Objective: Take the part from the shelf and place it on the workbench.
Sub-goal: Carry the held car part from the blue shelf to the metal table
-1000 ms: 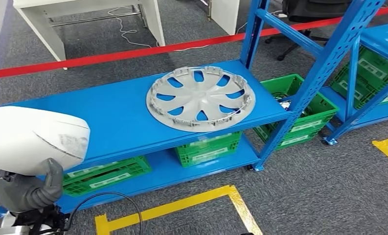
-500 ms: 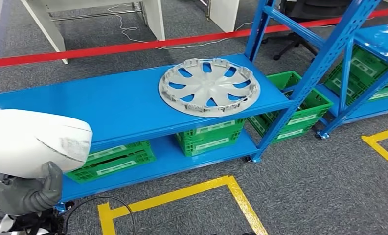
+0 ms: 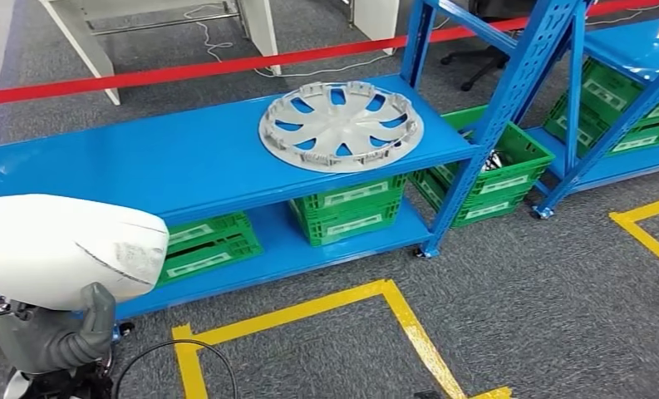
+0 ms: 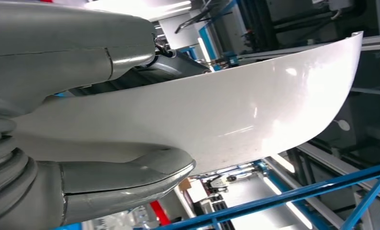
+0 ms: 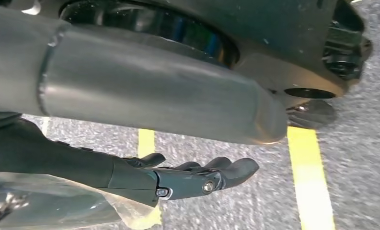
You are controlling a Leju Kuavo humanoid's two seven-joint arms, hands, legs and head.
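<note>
A white, smooth, curved shell part [image 3: 60, 249] sits at the lower left of the head view, held by my left hand [image 3: 51, 332], whose grey thumb comes up against its underside. In the left wrist view the same white part [image 4: 226, 115] lies between the thick grey thumb [image 4: 125, 177] and the hand's upper cover. My right hand [image 5: 188, 177] hangs above the grey carpet with its dark fingers stretched out and nothing in them. The blue shelf [image 3: 168, 166] stands ahead of me.
A grey wheel cover [image 3: 341, 126] lies on the shelf's top board. Green crates [image 3: 351, 212] stand on the lower board and beside the upright [image 3: 484, 179]. Red tape [image 3: 226, 65] runs behind the shelf. Yellow floor lines [image 3: 309, 312] mark the carpet in front.
The whole picture has shifted: the shelf and wheel cover now sit higher and farther off, so the camera has moved. The white part stays in my left hand.
</note>
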